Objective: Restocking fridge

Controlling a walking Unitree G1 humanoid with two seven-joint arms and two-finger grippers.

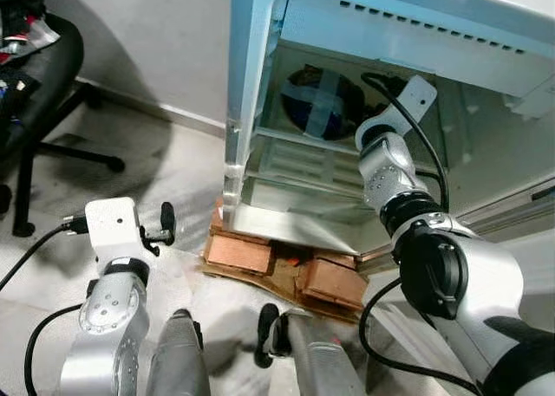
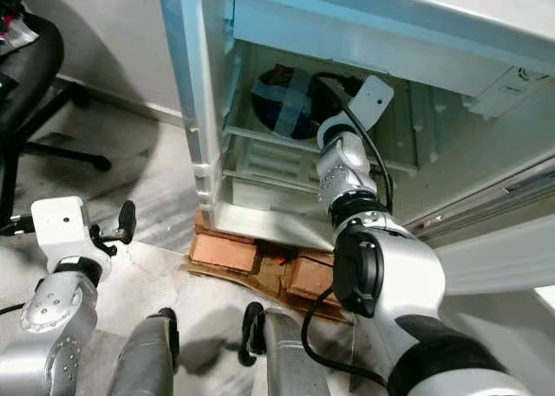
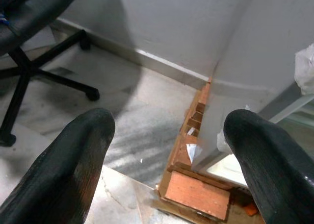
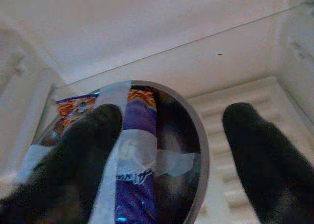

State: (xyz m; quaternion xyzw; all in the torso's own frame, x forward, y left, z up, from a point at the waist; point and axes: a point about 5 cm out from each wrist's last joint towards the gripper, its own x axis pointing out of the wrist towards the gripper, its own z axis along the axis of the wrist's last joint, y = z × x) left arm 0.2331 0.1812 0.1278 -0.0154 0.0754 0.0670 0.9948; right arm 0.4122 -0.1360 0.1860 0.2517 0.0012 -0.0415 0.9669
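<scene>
From the left eye view I have the right arm reaching deep into the open fridge [image 1: 260, 110], its wrist just beside a dark round bowl [image 1: 316, 101] crossed with pale tape that sits on a shelf inside. The fridge stands propped on bricks [image 1: 238, 253] and cardboard, which I judge is why the cabinet sits raised off the floor. My left arm hangs low by the floor, idle.

The right eye view gives me the same scene: the bowl rests at the back of the shelf, above a ribbed drawer [image 2: 269, 158], and the arm's black cable [image 2: 368, 149] loops over the wrist.

In the left wrist view the left gripper [image 3: 181, 150] is spread wide with nothing between its fingers, pointing at the floor and the fridge's brick base, with an office chair [image 3: 29, 47] off to the side.

In the right wrist view the right gripper [image 4: 171, 150] is also spread, one finger [image 4: 83, 150] across the taped bowl and a purple packet [image 4: 137, 150] inside it, the other out beyond its rim. I judge the bowl is already seated on the shelf, so the fingers are apart to let it go cleanly.
</scene>
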